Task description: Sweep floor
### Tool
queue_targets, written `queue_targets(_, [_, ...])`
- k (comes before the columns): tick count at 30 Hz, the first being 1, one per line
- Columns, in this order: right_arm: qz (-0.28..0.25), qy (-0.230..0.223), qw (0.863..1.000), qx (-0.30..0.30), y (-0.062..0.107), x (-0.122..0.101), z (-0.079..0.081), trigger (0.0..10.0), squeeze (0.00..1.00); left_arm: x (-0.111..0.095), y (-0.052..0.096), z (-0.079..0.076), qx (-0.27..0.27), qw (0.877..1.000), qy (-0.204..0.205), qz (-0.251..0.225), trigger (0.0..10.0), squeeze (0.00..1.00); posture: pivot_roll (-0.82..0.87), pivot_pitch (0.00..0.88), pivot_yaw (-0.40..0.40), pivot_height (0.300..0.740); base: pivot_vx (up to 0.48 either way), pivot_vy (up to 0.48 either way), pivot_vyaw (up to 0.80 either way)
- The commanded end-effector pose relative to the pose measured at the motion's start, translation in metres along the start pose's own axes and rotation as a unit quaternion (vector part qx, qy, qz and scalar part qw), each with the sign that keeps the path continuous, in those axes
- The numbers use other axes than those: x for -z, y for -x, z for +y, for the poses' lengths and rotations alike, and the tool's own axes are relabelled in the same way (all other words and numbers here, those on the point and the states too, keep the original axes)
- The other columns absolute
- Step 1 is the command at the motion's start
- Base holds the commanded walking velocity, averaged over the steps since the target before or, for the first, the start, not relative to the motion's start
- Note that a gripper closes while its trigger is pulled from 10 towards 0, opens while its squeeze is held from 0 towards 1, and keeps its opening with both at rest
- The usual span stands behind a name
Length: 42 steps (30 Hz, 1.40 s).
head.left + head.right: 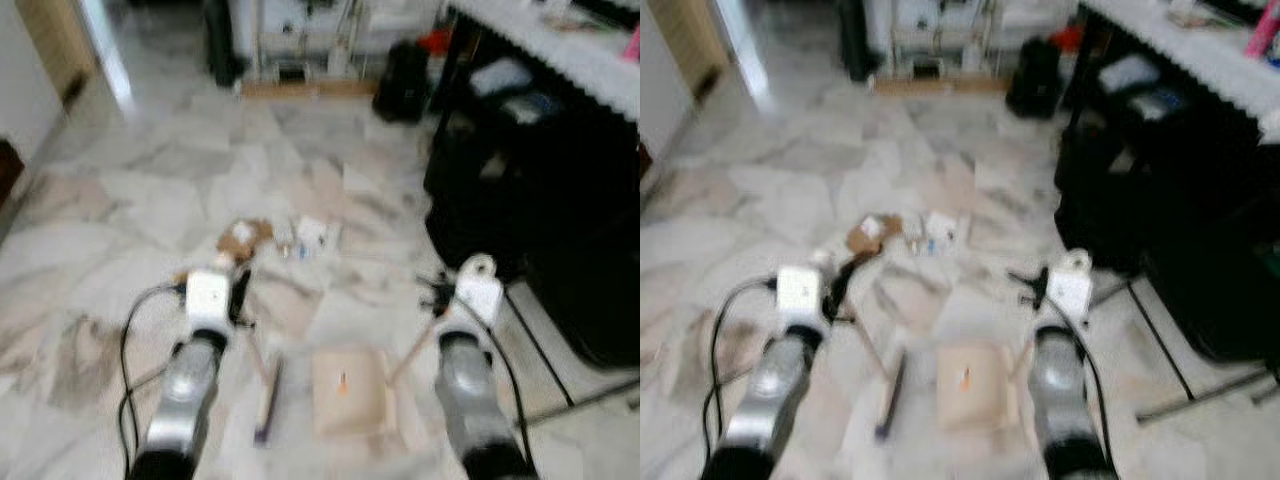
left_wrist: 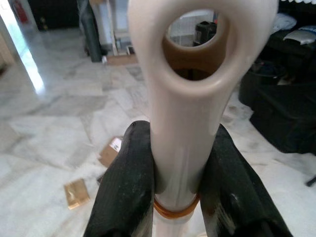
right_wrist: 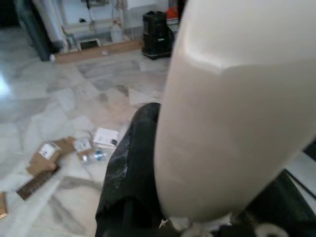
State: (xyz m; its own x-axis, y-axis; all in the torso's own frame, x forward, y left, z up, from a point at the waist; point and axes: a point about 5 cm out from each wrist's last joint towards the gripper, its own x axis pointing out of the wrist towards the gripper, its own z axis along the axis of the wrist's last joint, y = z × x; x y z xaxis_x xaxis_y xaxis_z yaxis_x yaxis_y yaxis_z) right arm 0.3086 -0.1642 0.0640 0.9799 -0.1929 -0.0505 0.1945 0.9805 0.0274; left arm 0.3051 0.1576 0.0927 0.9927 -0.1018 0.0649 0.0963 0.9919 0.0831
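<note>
Left hand [image 2: 175, 197] is being clamped around the broom handle [image 2: 187, 123] while the right hand [image 3: 148, 197] is gripping the dustpan handle [image 3: 237, 108], both being aimed at litter [image 1: 275, 238] at frame centre for sweeping.

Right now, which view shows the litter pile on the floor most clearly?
The right wrist view: the litter pile appears sharp, as separate cardboard scraps and paper pieces on the marble. Both eye views show it blurred, ahead of the grippers. The left wrist view catches a couple of brown scraps beside the handle.

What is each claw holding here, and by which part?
Left claw: shut on the broom handle, just below its hanging loop. Right claw: shut on the dustpan handle, near its top.
</note>
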Motion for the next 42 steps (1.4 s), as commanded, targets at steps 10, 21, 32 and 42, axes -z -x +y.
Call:
queue_targets(10, [-0.02, -0.01, 1.0, 0.01, -0.0038, -0.0097, -0.0049, 10.0, 0.0, -0.0096, -0.0031, -0.0029, 0.001, 1.0, 0.0, -0.024, 10.0, 0.0, -0.07, 0.059, -0.017, 0.74, 0.28, 0.0, 0.0])
queue_targets(21, [-0.021, -0.012, 1.0, 0.008, -0.0043, -0.0105, -0.0041, 10.0, 0.0, -0.0104, -0.0033, -0.0036, 0.004, 1.0, -0.006, -0.025, 10.0, 0.0, -0.07, 0.074, -0.017, 0.74, 0.281, 0.0, 0.0])
queue_targets(32, [-0.02, -0.014, 1.0, 0.008, -0.0045, -0.0106, -0.0041, 10.0, 0.0, -0.0106, -0.004, -0.0036, 0.003, 1.0, -0.007, -0.025, 10.0, 0.0, -0.07, 0.079, -0.016, 0.74, 0.281, 0.0, 0.0])
queue_targets(42, [-0.022, -0.007, 1.0, 0.002, -0.0046, -0.0114, -0.0026, 10.0, 0.0, -0.0108, -0.0042, -0.0037, 0.003, 1.0, -0.007, -0.025, 10.0, 0.0, -0.07, 0.083, -0.019, 0.74, 0.28, 0.0, 0.0])
